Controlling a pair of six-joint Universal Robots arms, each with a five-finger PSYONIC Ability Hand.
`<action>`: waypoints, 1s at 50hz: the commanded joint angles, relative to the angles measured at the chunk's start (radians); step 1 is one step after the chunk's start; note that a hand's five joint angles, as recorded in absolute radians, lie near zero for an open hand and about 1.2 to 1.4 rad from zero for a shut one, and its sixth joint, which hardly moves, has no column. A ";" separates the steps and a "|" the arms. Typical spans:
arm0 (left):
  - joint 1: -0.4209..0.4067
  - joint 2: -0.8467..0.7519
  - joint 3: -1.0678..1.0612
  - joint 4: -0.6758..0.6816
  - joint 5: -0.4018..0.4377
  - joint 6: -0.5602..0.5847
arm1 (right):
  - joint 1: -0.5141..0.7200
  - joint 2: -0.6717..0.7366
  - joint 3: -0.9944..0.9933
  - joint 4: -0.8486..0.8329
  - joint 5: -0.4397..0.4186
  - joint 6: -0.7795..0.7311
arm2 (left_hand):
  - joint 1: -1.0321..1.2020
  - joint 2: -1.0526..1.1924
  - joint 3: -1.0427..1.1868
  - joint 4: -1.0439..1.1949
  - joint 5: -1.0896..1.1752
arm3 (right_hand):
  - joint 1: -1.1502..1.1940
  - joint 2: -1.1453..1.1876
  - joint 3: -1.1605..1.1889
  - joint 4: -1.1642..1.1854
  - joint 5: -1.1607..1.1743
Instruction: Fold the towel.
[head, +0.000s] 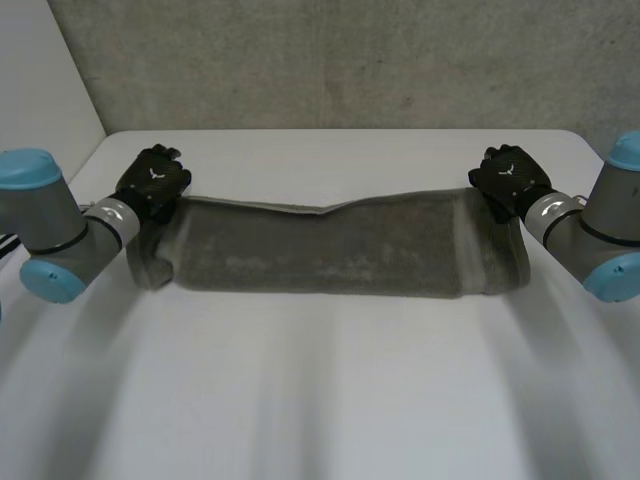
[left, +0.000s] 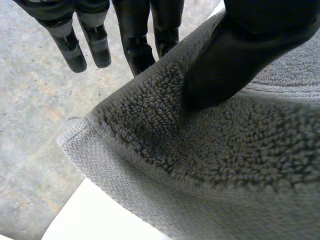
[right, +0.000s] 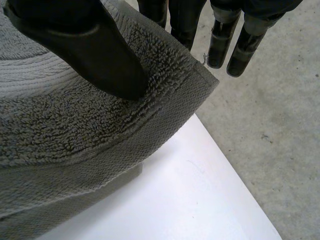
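- Head view: the grey towel (head: 330, 245) lies as a long folded strip across the middle of the white table (head: 320, 400), from left of centre to right of centre.
- Its far long edge is raised at both ends and sags in the middle; its near long edge lies flat on the table.
- The lower third of the frame is bare table; behind the towel a narrower bare strip runs to the table's far edge, below the grey wall (head: 330, 60).
- The left hand (head: 152, 183) is at the strip's upper-left corner and the right hand (head: 510, 180) at its upper-right corner, well apart.
- Left wrist view: the thumb presses onto the towel's corner and two fingers (left: 137, 47) pass behind it, pinching the cloth; the other fingers hang straight beside the hem, over the floor (left: 35, 110).
- Right wrist view: the right hand has the same hold, with its thumb on top of the corner and fingers (right: 182, 22) behind the hem, above the table's edge.
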 joint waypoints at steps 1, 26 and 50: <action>-0.014 -0.036 0.027 0.010 -0.002 -0.001 | 0.000 0.031 -0.019 -0.033 0.003 -0.004 | 0.099 0.046 -0.058 -0.066 0.079 | 0.069 0.081 -0.053 -0.076 0.056; -0.022 -0.079 0.076 0.085 -0.093 0.002 | 0.000 0.069 -0.016 -0.052 0.075 -0.002 | -1.119 -1.172 -0.058 -0.066 -1.139 | -1.152 -1.140 -0.053 -0.076 -1.166; -0.029 0.451 -0.499 0.085 -0.099 -0.018 | -0.009 -0.412 0.467 0.012 0.075 0.166 | -1.070 -1.122 -0.058 -0.066 -1.089 | -1.152 -1.140 -0.053 -0.076 -1.166</action>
